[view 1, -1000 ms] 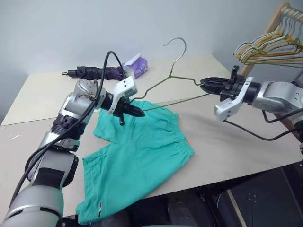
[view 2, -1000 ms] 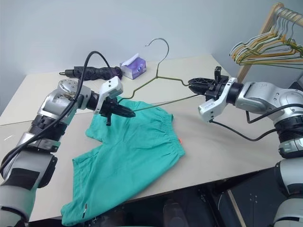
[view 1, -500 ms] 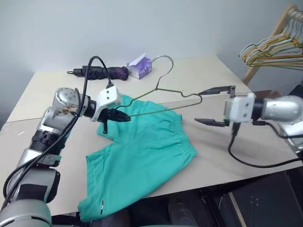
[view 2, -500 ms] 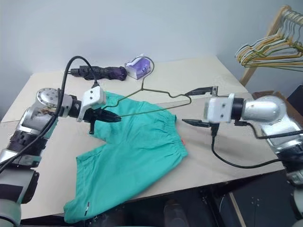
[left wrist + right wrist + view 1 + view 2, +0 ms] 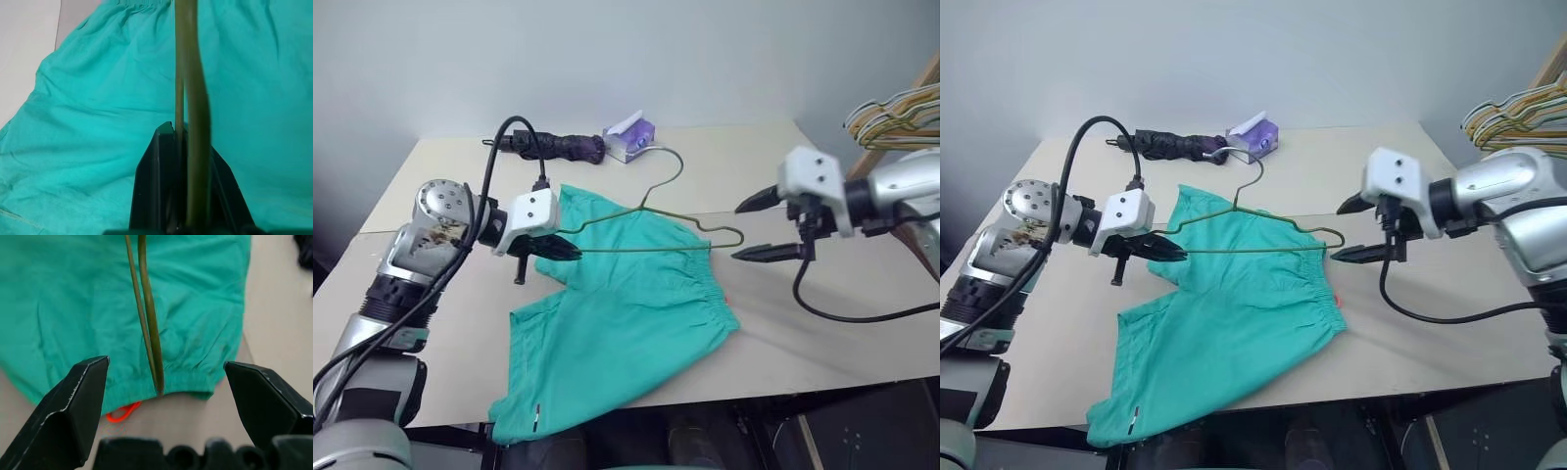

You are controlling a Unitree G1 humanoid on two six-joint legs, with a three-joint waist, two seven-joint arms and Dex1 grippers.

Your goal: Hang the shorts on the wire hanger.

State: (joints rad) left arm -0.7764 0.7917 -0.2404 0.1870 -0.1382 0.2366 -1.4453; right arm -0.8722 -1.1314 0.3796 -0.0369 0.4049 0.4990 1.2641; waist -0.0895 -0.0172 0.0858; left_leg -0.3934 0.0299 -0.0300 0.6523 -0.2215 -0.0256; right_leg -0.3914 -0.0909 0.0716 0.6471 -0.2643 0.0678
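- Thin olive-grey wire hanger, centre of frame: your left tool is clamped on one corner alone. Risk: it swings or twists in that single pinch.
- Right tool, right of frame: fingers spread wide, just beside the hanger's free corner, holding nothing. Risk: snagging the wire.
- Teal-green fabric shorts, flat on the beige tabletop beneath the hanger, not yet threaded. Risk: you drag them off the near edge.
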